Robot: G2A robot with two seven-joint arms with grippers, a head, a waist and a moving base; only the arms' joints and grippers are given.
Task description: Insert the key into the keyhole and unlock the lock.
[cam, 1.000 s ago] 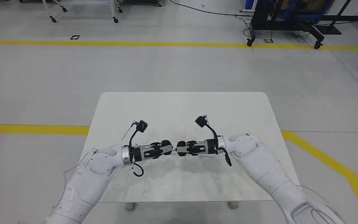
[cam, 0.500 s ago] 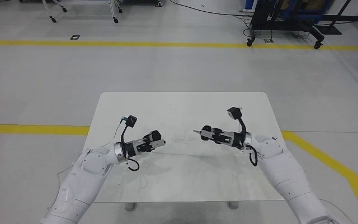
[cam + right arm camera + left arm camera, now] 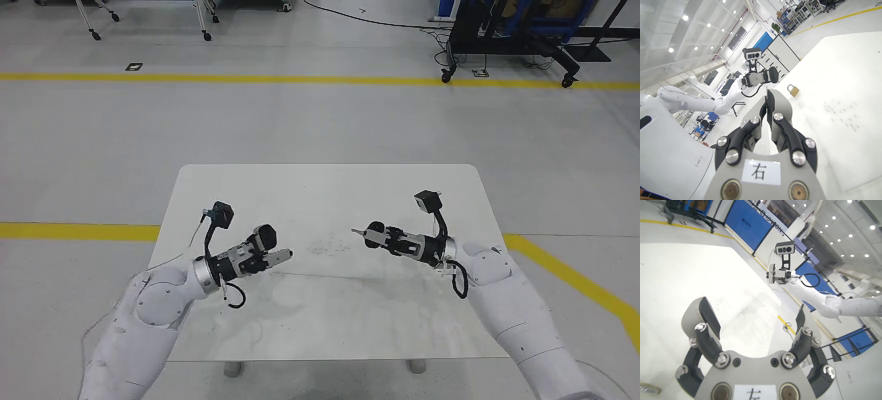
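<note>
**Key pinched, brass padlock on table**

The right gripper (image 3: 767,96) was clenched on a thin metal key (image 3: 766,90). The left gripper (image 3: 753,308), ribbed black pads (image 3: 709,317) spread, held nothing. Near it, a brass padlock (image 3: 793,90) lay on the smooth white table (image 3: 330,190). A second earlier the grippers had met mid-table.

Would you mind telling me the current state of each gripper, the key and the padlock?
left gripper: open, empty.
right gripper: shut on the key.
key: clamped, tip sticking out, not in the padlock.
padlock: lying on the table, shackle looks closed.
</note>
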